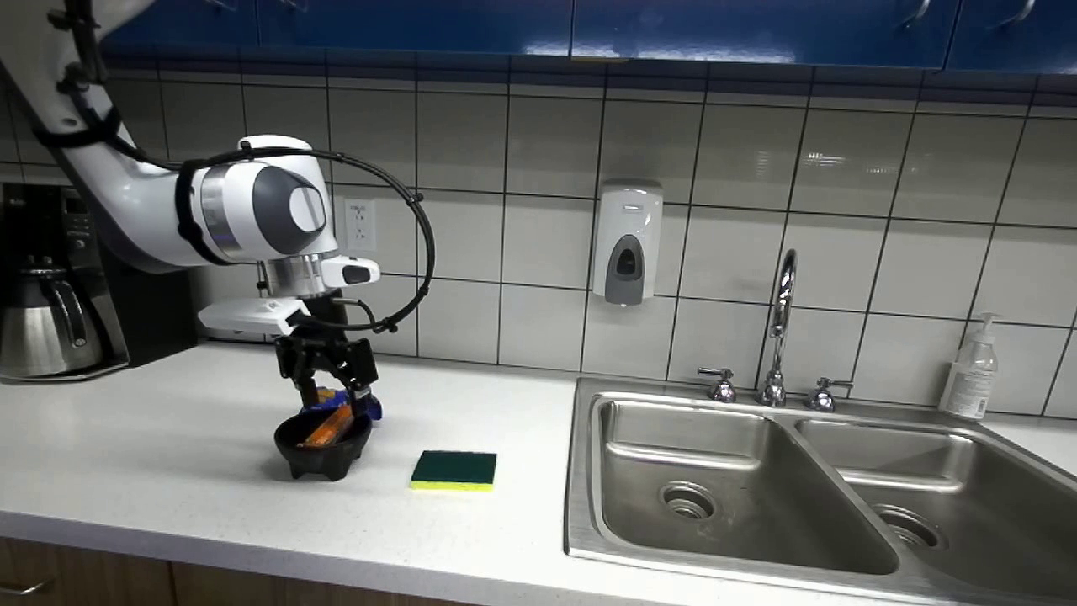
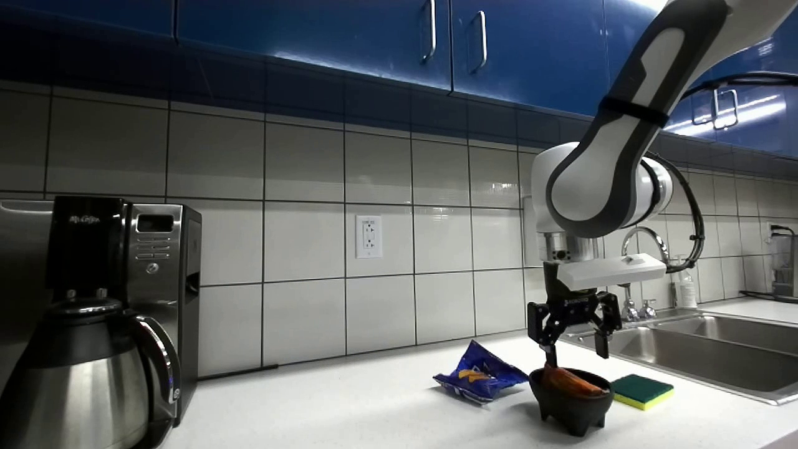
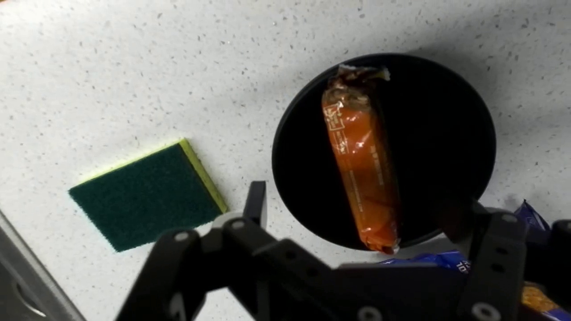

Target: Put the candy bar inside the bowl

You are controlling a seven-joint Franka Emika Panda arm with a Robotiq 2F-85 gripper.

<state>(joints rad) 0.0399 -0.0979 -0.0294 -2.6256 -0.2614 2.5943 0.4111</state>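
Spread claw (image 1: 335,402) above candy bar (image 1: 330,427) in bowl (image 1: 324,459)

In an exterior view, the candy bar slants, probably too long to lie flat. In an exterior view, the claw hangs low over the short-legged bowl, presumably for a gentle release. In the wrist view, the candy bar, glossy and wrinkled, shows between the claw's sides; a coarse sponge (image 3: 149,198) lies outside.

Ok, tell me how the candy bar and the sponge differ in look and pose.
Color: the candy bar is mostly orange and glossy; the sponge is dark green over yellow. Shape: the candy bar is slim, the sponge a broader, flat block. Pose: the candy bar lies tilted in the bowl; the sponge lies flat on the counter. Both are longer than wide.
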